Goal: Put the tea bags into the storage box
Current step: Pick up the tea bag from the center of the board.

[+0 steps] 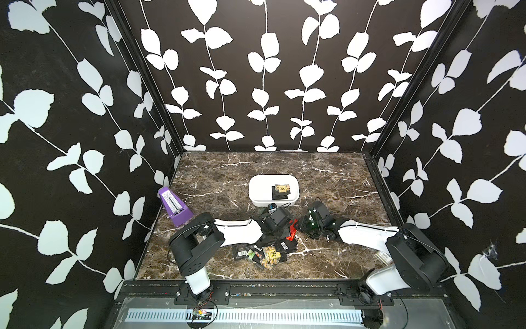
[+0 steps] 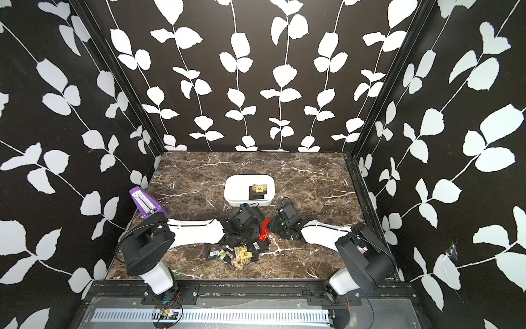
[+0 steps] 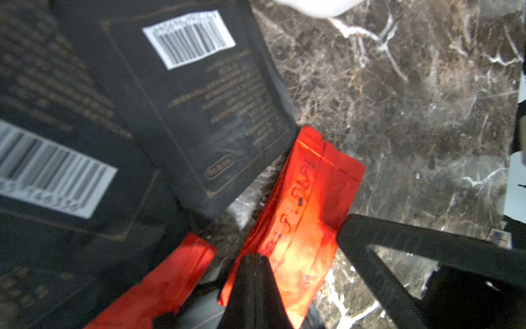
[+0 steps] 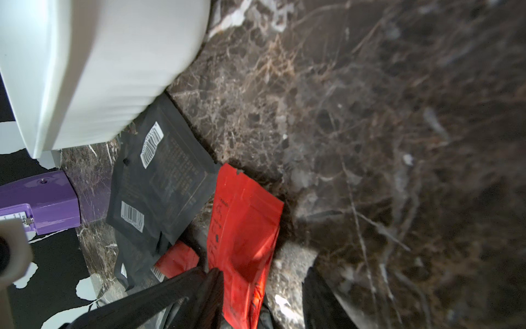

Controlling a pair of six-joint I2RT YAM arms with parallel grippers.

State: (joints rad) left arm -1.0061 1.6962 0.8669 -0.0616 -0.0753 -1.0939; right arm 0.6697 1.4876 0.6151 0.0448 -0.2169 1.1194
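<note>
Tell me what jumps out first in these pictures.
The orange-red tea bag, pinched in the shut left gripper just in front of the white storage box, glows against the dark marble table. Next comes the purple metronome at the table's left edge, under black walls with bold white leaves.

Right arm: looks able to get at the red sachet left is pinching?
Probably yes: the red sachet stands between the open fingers of the right gripper, nothing in between; the left gripper pinches only one edge.

Dim, soft wrist views
Glare is blowing out the red sachet (image 3: 299, 242) (lettering fading); the counter (image 4: 427, 171) is blurring toward the edge.
</note>
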